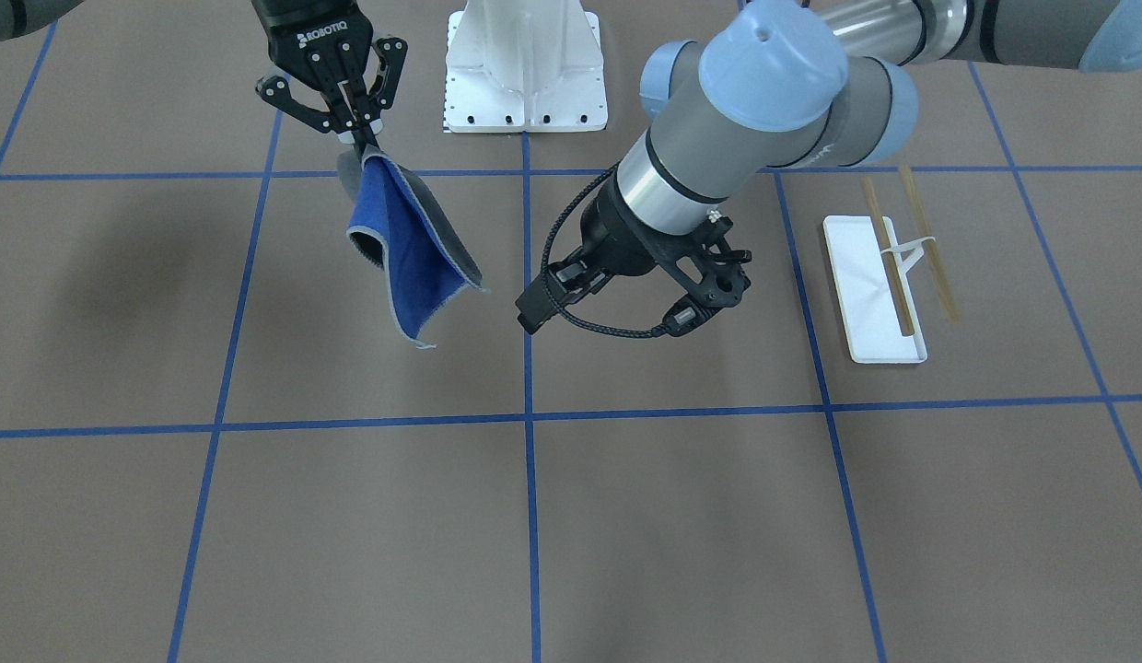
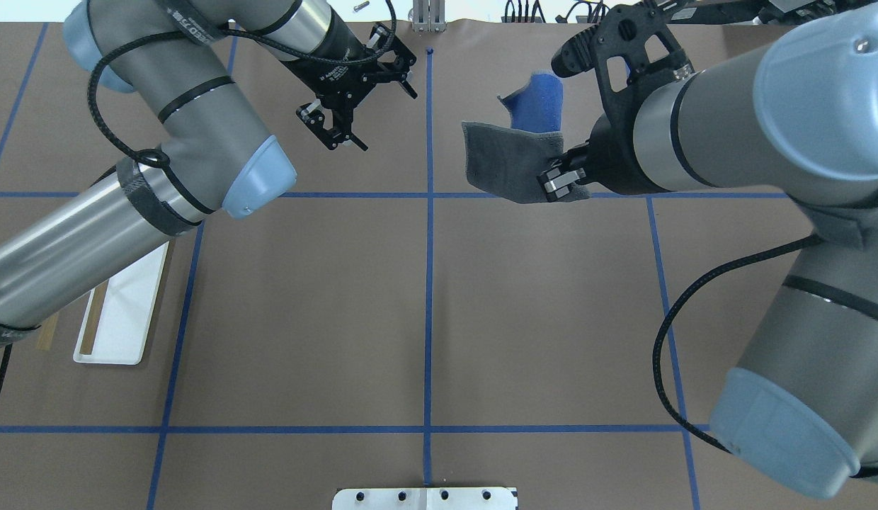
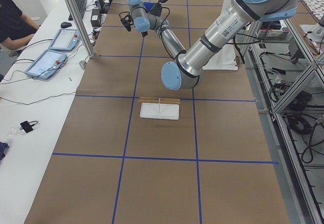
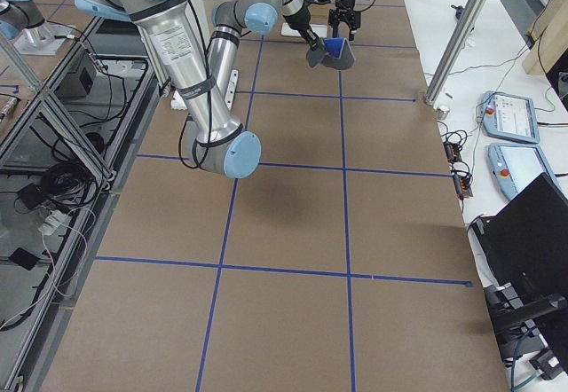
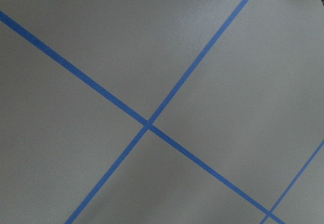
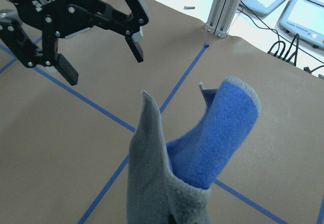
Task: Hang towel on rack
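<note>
The towel (image 1: 407,244), blue on one side and grey on the other, hangs folded in the air from one corner. My right gripper (image 1: 355,129) is shut on that corner. The towel also shows in the overhead view (image 2: 510,159) and close up in the right wrist view (image 6: 202,153). My left gripper (image 2: 382,117) is open and empty, a short way from the towel with its open jaws turned toward it; it shows in the right wrist view (image 6: 101,64). The rack (image 1: 873,290), a white tray with two wooden rods (image 1: 930,249), stands far off on my left side (image 2: 120,312).
The white bolted robot pedestal (image 1: 525,74) stands at the table's robot side. Blue tape lines (image 5: 147,125) grid the brown table. An aluminium post (image 6: 225,6) stands at the far edge. An operator and tablets (image 3: 48,62) are at a side bench.
</note>
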Robot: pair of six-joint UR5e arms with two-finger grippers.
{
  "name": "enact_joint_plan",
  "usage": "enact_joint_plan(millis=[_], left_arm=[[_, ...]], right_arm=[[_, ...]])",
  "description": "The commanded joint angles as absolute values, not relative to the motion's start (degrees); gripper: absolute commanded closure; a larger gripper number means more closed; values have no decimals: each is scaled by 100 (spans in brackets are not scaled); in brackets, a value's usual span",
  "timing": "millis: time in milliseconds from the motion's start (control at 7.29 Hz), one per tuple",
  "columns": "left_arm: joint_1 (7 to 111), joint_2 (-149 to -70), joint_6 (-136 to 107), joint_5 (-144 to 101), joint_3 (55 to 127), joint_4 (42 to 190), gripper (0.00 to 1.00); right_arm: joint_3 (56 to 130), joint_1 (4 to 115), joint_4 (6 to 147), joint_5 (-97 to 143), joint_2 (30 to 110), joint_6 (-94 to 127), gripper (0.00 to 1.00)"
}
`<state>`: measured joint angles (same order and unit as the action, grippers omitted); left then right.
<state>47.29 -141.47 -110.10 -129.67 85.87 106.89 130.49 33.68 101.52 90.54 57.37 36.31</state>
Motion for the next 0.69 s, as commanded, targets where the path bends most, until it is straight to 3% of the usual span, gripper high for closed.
enact_joint_plan(millis=[0, 549], left_arm=[[4623, -14352, -11345, -12867, 8525, 10696, 2], [4632, -14536, -11549, -12867, 8534, 10696, 2]], right_arm=[[13096, 2656, 10151, 7983, 5713, 3630, 100], [13104, 2566, 10169, 7796, 5836, 3630, 100]])
